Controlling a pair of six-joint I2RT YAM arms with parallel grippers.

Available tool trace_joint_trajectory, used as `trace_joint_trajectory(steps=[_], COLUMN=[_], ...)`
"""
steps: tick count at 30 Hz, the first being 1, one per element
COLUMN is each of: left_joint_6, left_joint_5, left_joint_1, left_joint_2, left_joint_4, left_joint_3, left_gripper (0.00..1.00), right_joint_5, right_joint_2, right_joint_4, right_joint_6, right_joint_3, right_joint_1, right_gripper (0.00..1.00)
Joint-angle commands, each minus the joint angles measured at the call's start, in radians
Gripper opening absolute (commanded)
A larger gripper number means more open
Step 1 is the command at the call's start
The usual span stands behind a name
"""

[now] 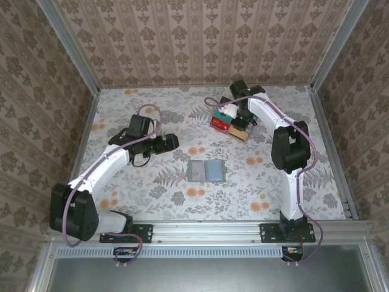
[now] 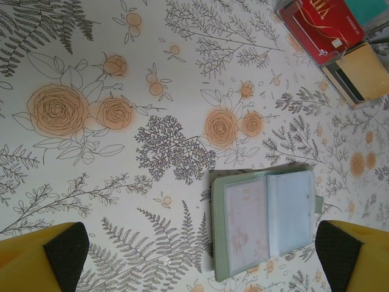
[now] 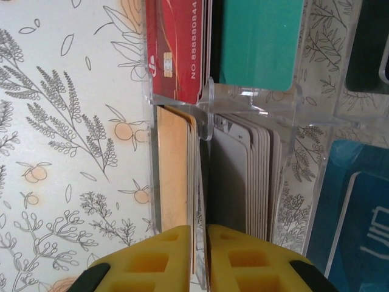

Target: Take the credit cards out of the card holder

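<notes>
At the middle of the tabletop (image 1: 121, 109), between the arms, the card holder (image 1: 205, 171) lies open and flat. Its two panels sit side by side, so its long axis runs left-right and its spine near-far.

Left pincer (image 1: 172, 141) hovers just beyond the holder, up and to the left, and is the nearer one. Jaws are wide apart and hold nothing. In the left wrist view the holder (image 2: 264, 219) sits low between the black pads (image 2: 67, 249), nearer the right-hand one.

Right pincer (image 1: 234, 121) is farther off, over a clear tray (image 3: 255, 103) holding credit cards (image 3: 176, 48): red and teal in one row, tan and a whitish stack in the next, blue alongside. Its yellow fingers (image 3: 152, 261) are nearly together with a thin pale edge in the slit. I can't tell whether that is a gripped card or the tray divider.

Holder: sage outer skin that looks soft, with pale glossy pockets. The left pocket shows faint orange blotches; I can't tell whether a card remains. The cards are thin and rigid. The tabletop cover is a flat floral print.

Judgement: any next pick means closing the right pincer at the clear tray, with the jaws set across a card's short edge.
</notes>
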Motion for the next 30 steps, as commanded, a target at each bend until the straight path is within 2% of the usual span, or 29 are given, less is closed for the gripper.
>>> trace_joint_trajectory(steps=[1,5,14,20,30], left_joint_6=[-0.009,-0.012,-0.018,-0.018,-0.023], left_joint_5=[0.01,0.013,0.017,0.022,0.027], left_joint_1=[0.005,0.005,0.006,0.005,0.005], left_joint_2=[-0.007,-0.006,-0.005,-0.005,-0.001], left_joint_4=[-0.014,-0.01,-0.005,-0.004,0.003], left_joint_3=[-0.017,-0.021,-0.021,-0.022,-0.022], left_gripper=[1.0,1.0,1.0,1.0,1.0], right_joint_5=[0.045,0.056,0.076,0.088,0.075], right_joint_2=[0.004,-0.023,-0.065,-0.06,-0.101], right_joint_4=[0.013,0.036,0.066,0.072,0.124], right_joint_6=[0.024,0.028,0.066,0.103,0.157], right_joint_3=[-0.002,-0.023,-0.047,-0.054,-0.081], right_joint_1=[0.009,0.008,0.004,0.006,0.005], right_gripper=[0.16,0.09,0.08,0.19,0.27])
